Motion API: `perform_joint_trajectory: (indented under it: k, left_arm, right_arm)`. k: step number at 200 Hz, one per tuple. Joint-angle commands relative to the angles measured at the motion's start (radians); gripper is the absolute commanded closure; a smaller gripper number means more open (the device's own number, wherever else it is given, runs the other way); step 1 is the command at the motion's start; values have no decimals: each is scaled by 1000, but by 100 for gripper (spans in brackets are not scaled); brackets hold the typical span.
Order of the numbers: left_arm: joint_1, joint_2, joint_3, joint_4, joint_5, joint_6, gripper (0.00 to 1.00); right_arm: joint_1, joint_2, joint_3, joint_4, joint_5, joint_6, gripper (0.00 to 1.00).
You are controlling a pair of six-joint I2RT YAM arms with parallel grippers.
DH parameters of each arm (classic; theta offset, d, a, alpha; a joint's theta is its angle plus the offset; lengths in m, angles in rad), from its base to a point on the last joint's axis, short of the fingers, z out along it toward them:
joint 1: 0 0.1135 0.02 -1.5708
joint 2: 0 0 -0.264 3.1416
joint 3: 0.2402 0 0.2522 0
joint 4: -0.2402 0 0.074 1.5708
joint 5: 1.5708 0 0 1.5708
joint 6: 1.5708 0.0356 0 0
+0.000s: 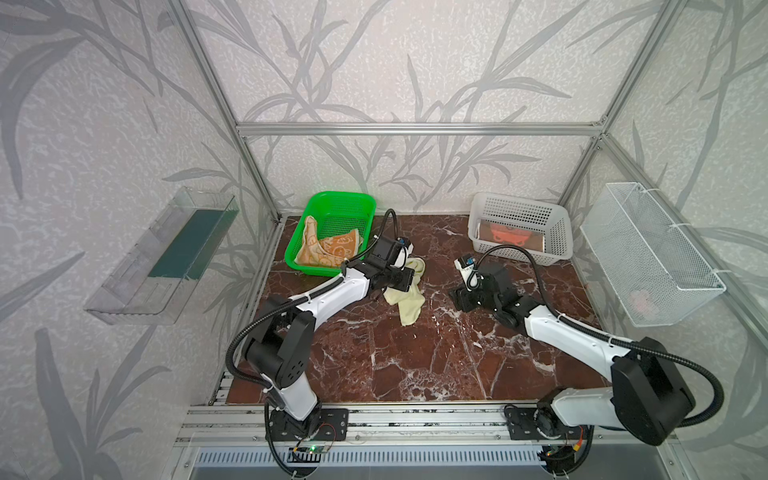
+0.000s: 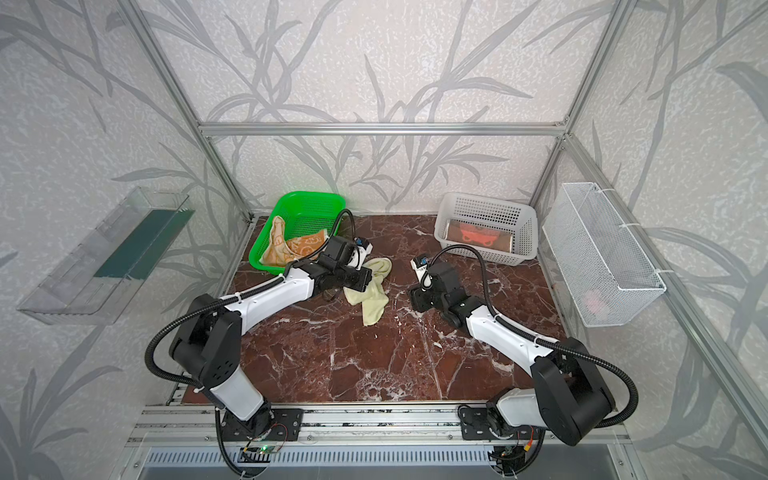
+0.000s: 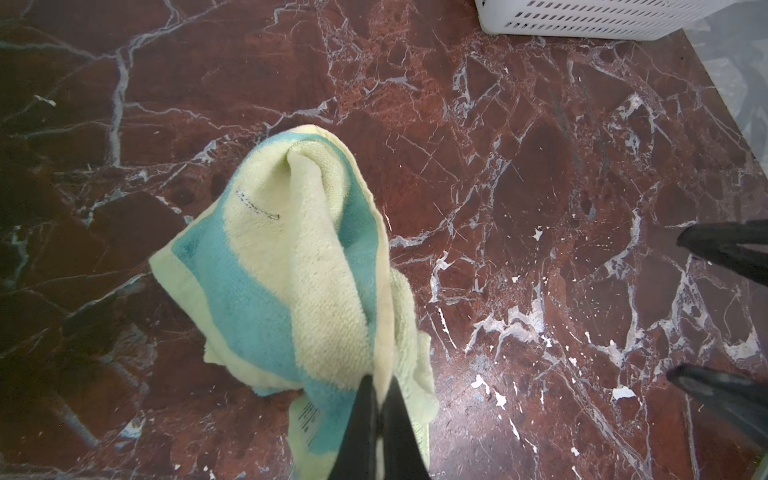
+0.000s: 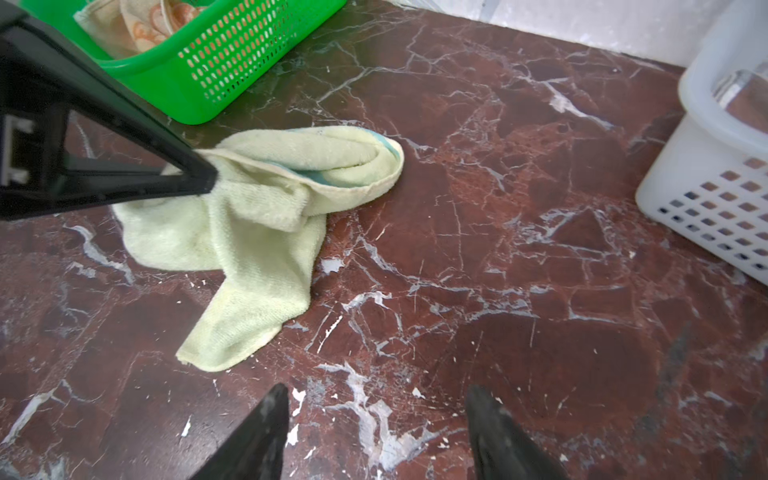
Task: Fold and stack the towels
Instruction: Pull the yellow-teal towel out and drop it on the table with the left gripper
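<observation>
A pale yellow towel (image 1: pixel 405 299) (image 2: pixel 372 299) lies crumpled on the marble table (image 1: pixel 415 365), right of the green basket (image 1: pixel 361 199). My left gripper (image 3: pixel 380 386) is shut on an edge of it; the left wrist view shows teal bands on the towel (image 3: pixel 291 249). My right gripper (image 4: pixel 376 395) stands open and empty well above the table, to the right of the yellow towel (image 4: pixel 257 216). An orange-cream towel with cartoon faces (image 1: pixel 328 247) (image 2: pixel 291 247) lies bunched in the green basket. A folded salmon-orange towel (image 1: pixel 509 239) (image 2: pixel 478 237) lies in the white basket (image 1: pixel 519 208).
The green basket (image 4: pixel 232 62) stands at the back left and the white basket (image 4: pixel 706 187) at the back right. A white wire basket (image 1: pixel 648 253) hangs on the right wall, and a clear plastic shelf (image 1: pixel 166 257) on the left wall.
</observation>
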Motion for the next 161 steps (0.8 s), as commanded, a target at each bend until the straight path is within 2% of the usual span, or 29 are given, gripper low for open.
perform_joint_trajectory:
  k: [1,29,56,86,110,139,161]
  left_arm:
    - [-8,15,24,22,26,-25,99]
    - [-37,67,61,32,105,-17,95]
    - [-77,128,106,0,127,9,83]
    - [-106,143,112,-10,118,37,55]
    - [-116,122,96,-13,91,55,40]
    - [-115,56,58,-9,30,71,32]
    - [-114,-19,26,0,-10,79,30]
  right_arm:
    - [20,11,-12,20,-33,-41,33]
    - [36,-3,-24,22,39,-37,33]
    - [36,-53,-40,20,225,8,33]
    - [33,-99,-45,-12,349,13,32]
    - [32,-110,-36,-33,345,-16,32]
    - [31,-94,-13,-38,306,-78,31]
    - [32,-82,-5,-15,246,-150,30]
